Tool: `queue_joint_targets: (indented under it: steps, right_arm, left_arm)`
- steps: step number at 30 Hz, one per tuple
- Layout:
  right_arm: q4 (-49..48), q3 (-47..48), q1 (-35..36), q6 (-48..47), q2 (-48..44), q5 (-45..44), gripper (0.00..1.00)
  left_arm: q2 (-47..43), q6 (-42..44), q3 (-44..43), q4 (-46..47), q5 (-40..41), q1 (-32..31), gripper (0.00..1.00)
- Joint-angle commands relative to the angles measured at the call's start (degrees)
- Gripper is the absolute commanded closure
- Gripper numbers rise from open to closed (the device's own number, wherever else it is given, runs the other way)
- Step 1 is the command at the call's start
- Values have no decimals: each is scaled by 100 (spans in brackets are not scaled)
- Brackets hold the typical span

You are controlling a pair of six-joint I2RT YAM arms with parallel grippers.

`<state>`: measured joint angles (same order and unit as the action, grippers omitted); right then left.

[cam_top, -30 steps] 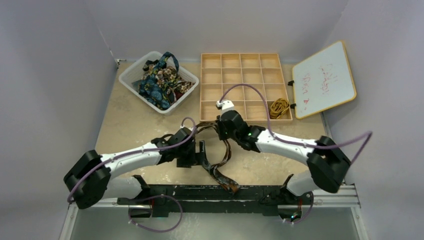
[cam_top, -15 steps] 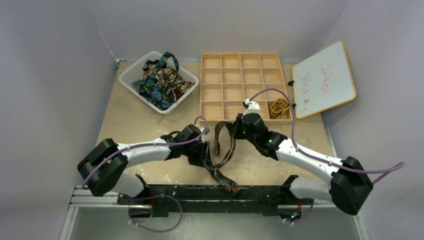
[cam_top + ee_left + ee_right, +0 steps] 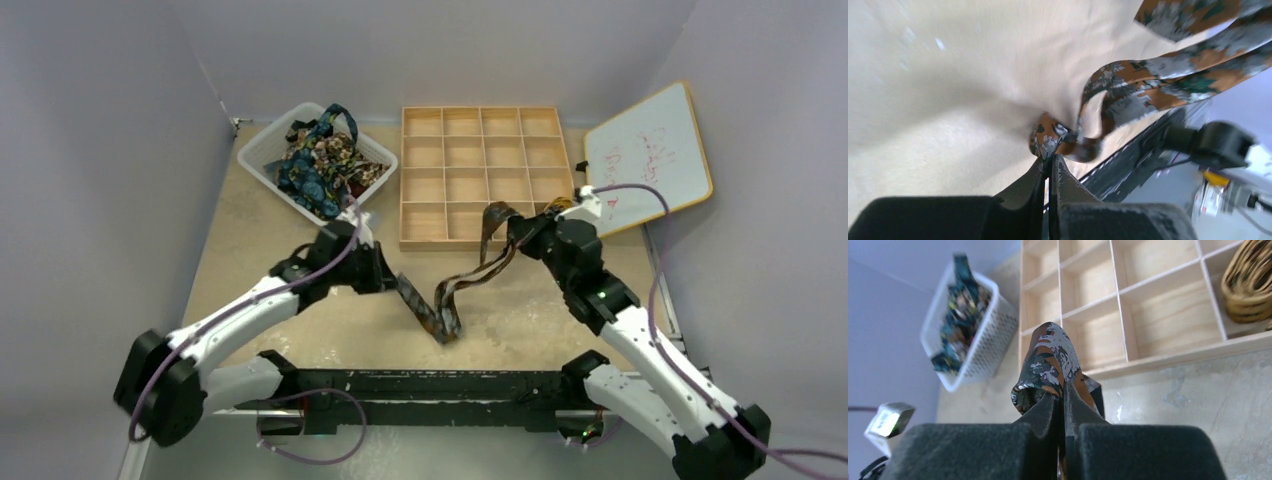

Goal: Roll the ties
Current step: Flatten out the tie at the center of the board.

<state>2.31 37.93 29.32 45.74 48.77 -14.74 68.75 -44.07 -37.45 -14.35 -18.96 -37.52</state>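
Both arms are spreading 1 tie (image 3: pixel 450 290) out between them – the dark brown one with orange and grey blotches. The left tool (image 3: pixel 385 275) has its fingers pressed together on one end, and its own camera shows the fabric nipped right at the tips (image 3: pixel 1049 161). The right tool (image 3: pixel 515 232) is likewise clamped on the other end, with a fold of tie (image 3: pixel 1050 357) bunched up just above its fingers, close to the near edge of the wooden tray (image 3: pixel 402 180). Between them the tie sags in a twisted kink that seems to touch the bench (image 3: pixel 250 260) in the middle.

I'd say this is the straightening-out step, before any rolling starts. The next move calls for pulling out the last slack and the twist, laying the strip flat on the bench, then turning one end over on itself.

Compared with half a second ago, the arms have swung well apart: the left tool has gone back and left toward the basket (image 3: pixel 250 160) of spare ties (image 3: pixel 320 160), and the right one out toward the tray's near right corner, where the gold tie (image 3: pixel 1253 285) lies in its compartment. The tie hung then in a loose loop between tools close together – now it is drawn out long.
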Motion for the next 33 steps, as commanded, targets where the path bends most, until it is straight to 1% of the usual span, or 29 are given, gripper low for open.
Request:
queue_joint_targets:
  steps: [1,3,5,8,11,12,14,15,16,17,18,20,22,23,24,25,28,29,30,31,33]
  right_arm:
    - [-190,21,-281,302,-929,-348,100]
    - [-350,-107,-287,432,-1222,-463,100]
    - [-425,-399,-282,594,-1437,-490,100]
    - [60,-893,-287,1111,-1720,-788,100]
    - [773,-1517,-287,1927,-2184,-1286,100]
    - [999,-1722,-282,2175,-2331,-1287,97]
    - [1028,-1858,-287,2444,-2553,-1120,83]
    - [1058,-1892,-287,2561,-2601,-1185,80]
    - [1450,-1795,-287,2806,-2590,-1366,75]
    - [1738,-1679,-287,3031,-2544,-1588,63]
    - [1969,-1559,-287,3163,-2471,-1795,48]
    - [2298,-1279,-286,3383,-2221,-2080,26]
    - [2395,-959,-287,3059,-1934,-2308,14]
    - [2543,-780,-287,3050,-1760,-2454,11]
    - [2530,-628,-287,2854,-1598,-2506,10]
    - [2401,-469,-287,2465,-1408,-2481,9]
    - [2322,132,-287,1629,-748,-2319,4]
    - [2203,203,-287,1290,-635,-2115,2]
    - [1923,293,-287,744,-447,-1671,3]
    - [1712,399,-284,327,-241,-1225,6]
    - [1653,691,-287,-67,273,-593,5]
  left_arm:
    - [-1174,358,-561,-709,429,570,100]
    - [-1219,472,-757,-1132,591,662,100]
    - [-1148,390,-730,-1548,775,675,100]
    - [-1273,-58,-369,-1851,1088,668,100]
    - [-1693,-505,175,-1868,1263,667,100]
    - [-1852,-635,335,-1856,1287,668,100]
    - [-1978,-755,560,-1842,1349,668,100]
    - [-1988,-800,632,-1846,1411,673,100]
    - [-1976,-856,668,-1886,1493,672,100]
    - [-1957,-895,668,-1957,1574,670,100]
    - [-1952,-934,657,-2029,1678,674,100]
    - [-1975,-980,630,-2134,1859,675,100]
    - [-2013,-1004,581,-2248,2089,674,100]
    - [-2033,-1011,540,-2283,2164,673,100]
    - [-2047,-1018,505,-2343,2209,668,100]
    - [-2071,-1042,476,-2406,2307,674,100]
    - [-2178,-1178,413,-2538,2484,667,100]
    - [-2198,-1219,400,-2571,2535,667,100]
    - [-2253,-1282,389,-2595,2591,667,100]
    - [-2299,-1365,388,-2605,2655,670,100]
    - [-2361,-1428,381,-2621,2792,674,100]
